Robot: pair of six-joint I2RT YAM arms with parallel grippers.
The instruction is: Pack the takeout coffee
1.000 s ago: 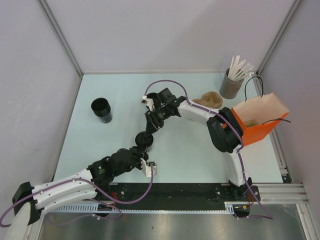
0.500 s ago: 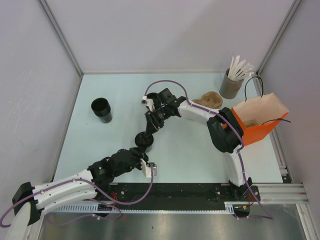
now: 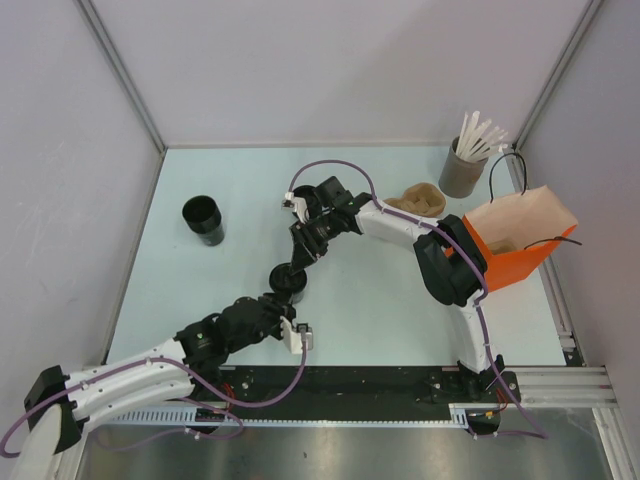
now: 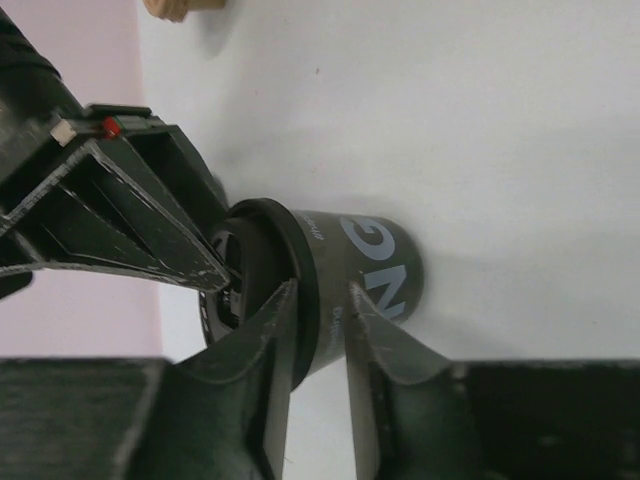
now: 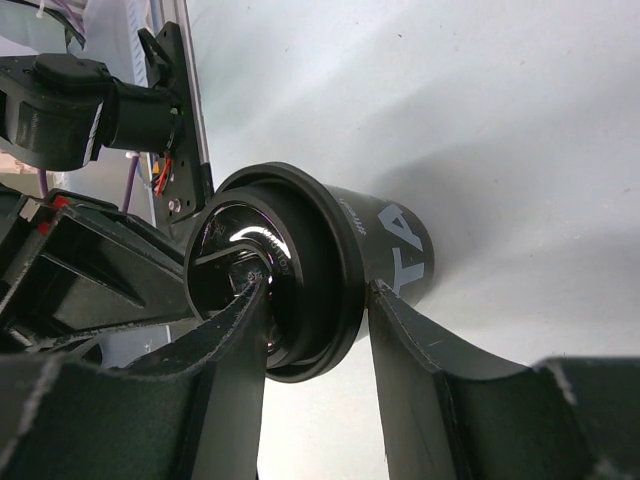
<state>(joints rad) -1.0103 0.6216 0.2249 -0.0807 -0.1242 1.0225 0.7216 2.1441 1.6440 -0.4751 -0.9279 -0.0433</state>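
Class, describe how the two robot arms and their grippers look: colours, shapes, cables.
The left arm and right arm mix white links with black joints, each trailed by a looping purple cable. The left gripper and right gripper each have two flat black wedge-shaped fingers tapering to thin tips.

My bench in a robot lab cell
I'm bolted to a black rail (image 3: pixel 370 385) at the near edge of a pale table (image 3: pixel 380 320), boxed in by plain grey panels (image 3: pixel 330 70) left, far and right.

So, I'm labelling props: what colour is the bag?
Orange outside, tan inside; the bag shows best in the top view.
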